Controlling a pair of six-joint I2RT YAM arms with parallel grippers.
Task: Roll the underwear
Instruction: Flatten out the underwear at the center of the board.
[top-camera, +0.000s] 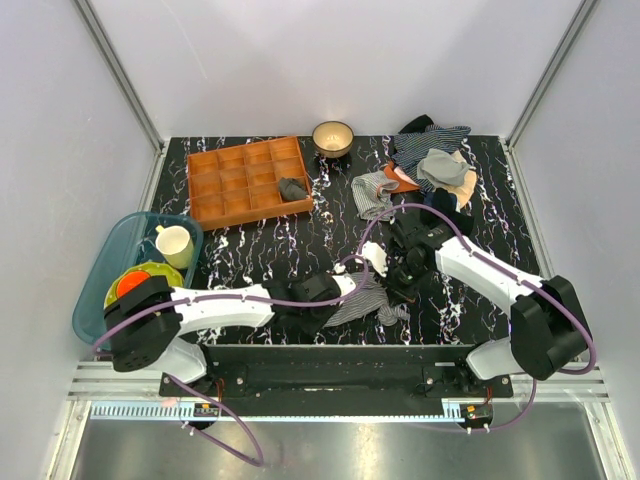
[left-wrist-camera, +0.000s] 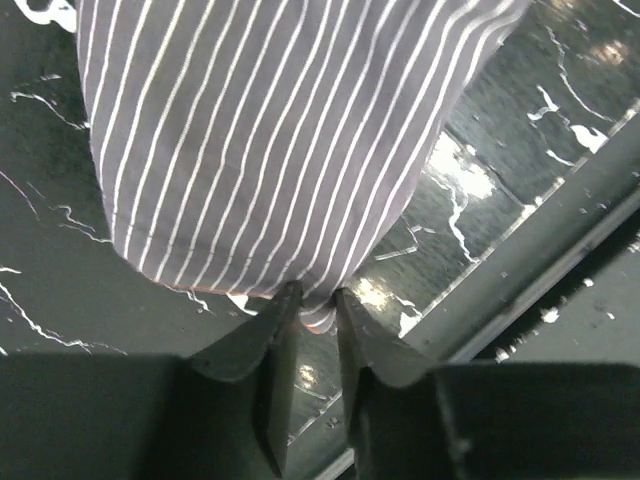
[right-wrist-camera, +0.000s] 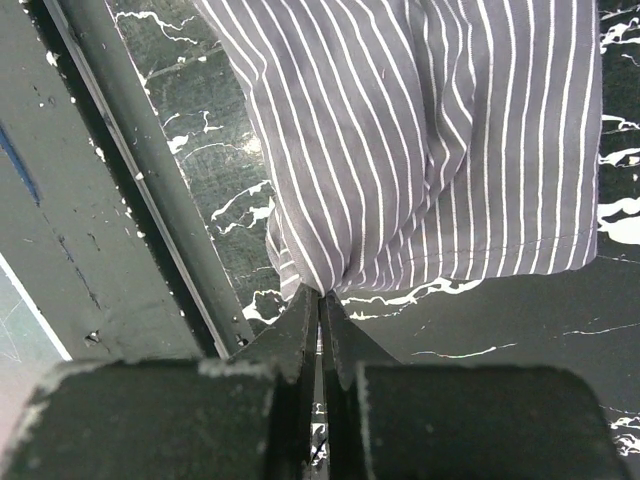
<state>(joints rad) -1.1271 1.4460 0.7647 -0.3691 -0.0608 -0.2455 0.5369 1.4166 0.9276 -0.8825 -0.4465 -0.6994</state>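
Observation:
The underwear (top-camera: 368, 300), grey with fine white stripes, lies near the table's front edge between my two grippers. My left gripper (top-camera: 335, 292) is closing on its hem; in the left wrist view the cloth (left-wrist-camera: 270, 140) is pinched between the fingertips (left-wrist-camera: 288, 300). My right gripper (top-camera: 405, 285) is shut on another edge; in the right wrist view the striped cloth (right-wrist-camera: 430, 150) bunches into the closed tips (right-wrist-camera: 305, 300). Both hold it low over the black marbled table (top-camera: 250, 255).
An orange divided tray (top-camera: 247, 180) holds a dark grey bundle (top-camera: 292, 188). A bowl (top-camera: 332, 137) stands at the back. A pile of clothes (top-camera: 430, 165) lies at the back right. A blue tub (top-camera: 110, 265) with a cup and dishes sits at the left. The table's front rail (right-wrist-camera: 110, 200) is close.

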